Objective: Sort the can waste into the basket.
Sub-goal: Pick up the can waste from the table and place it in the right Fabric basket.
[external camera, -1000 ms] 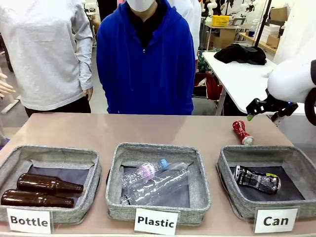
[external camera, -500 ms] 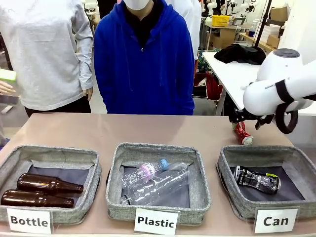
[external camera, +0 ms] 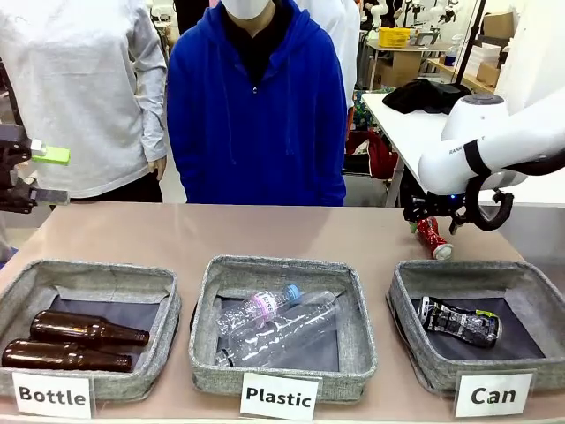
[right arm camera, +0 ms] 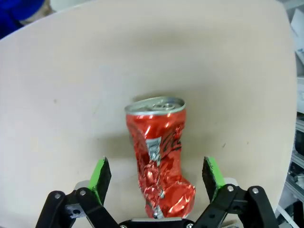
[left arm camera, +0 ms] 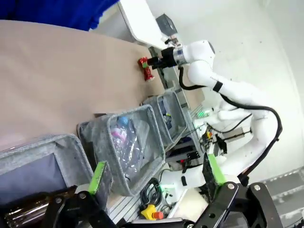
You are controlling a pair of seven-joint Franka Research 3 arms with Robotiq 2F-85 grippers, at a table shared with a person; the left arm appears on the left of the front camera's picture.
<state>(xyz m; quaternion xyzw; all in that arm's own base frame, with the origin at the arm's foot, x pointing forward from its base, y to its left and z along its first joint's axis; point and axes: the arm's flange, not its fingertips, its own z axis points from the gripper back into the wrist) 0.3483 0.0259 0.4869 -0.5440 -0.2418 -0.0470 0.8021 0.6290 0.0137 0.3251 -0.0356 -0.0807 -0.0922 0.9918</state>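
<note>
Right pincer (right arm camera: 157, 178) spread, straddling red can (right arm camera: 159, 152) on table (right arm camera: 61, 95).

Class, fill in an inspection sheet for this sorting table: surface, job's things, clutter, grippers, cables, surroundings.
Surface: tan table, bare at the far side.
Job's things: red can lying on the table beyond the Can basket; black can inside it.
Clutter: Plastic basket with clear bottles; Bottle basket with two brown bottles.
Grippers: right gripper open, straddling the red can; left gripper open, empty.
Cables: black cable on the right arm.
Surroundings: person in blue hoodie at the far side.
</note>
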